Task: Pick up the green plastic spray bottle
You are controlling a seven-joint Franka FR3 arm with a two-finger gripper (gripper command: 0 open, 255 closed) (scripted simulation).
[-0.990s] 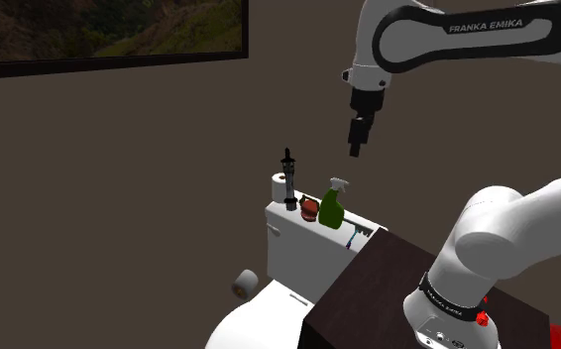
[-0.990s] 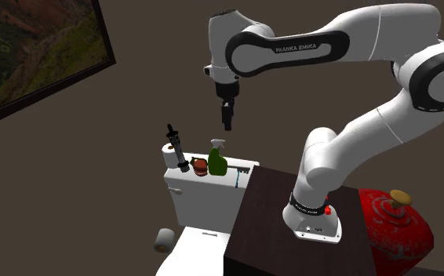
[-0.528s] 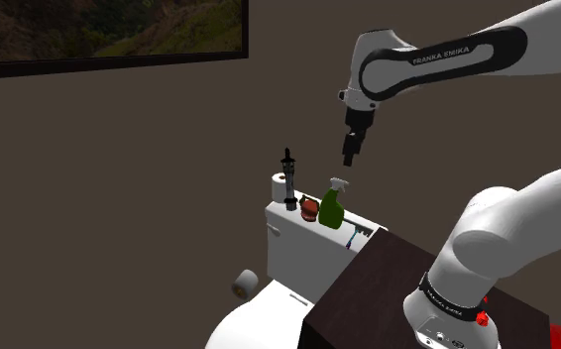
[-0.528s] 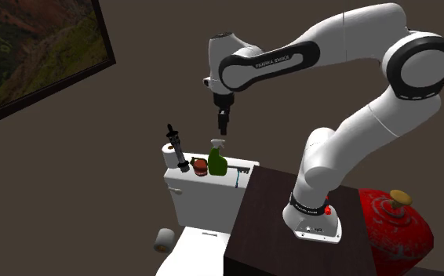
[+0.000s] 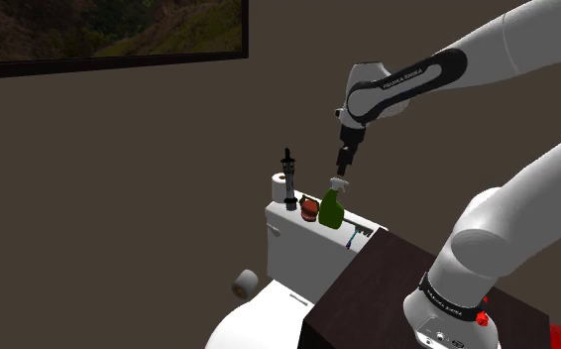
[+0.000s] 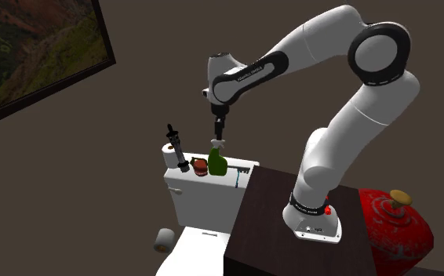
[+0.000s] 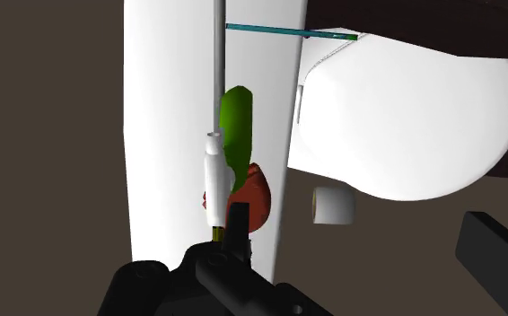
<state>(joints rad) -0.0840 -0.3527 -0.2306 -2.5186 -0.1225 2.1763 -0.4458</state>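
White tank [image 5: 288, 250] by brown wall [image 5: 120, 198] bears green bottle [image 5: 330, 212]; claw [image 5: 341, 173] above, state unclear.

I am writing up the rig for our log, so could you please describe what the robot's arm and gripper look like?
The arm is glossy white, with rounded links and dark joints. A black band on the forearm carries white Franka Emika lettering. The gripper is slim and all black. A dark ring with small red marks circles the base.
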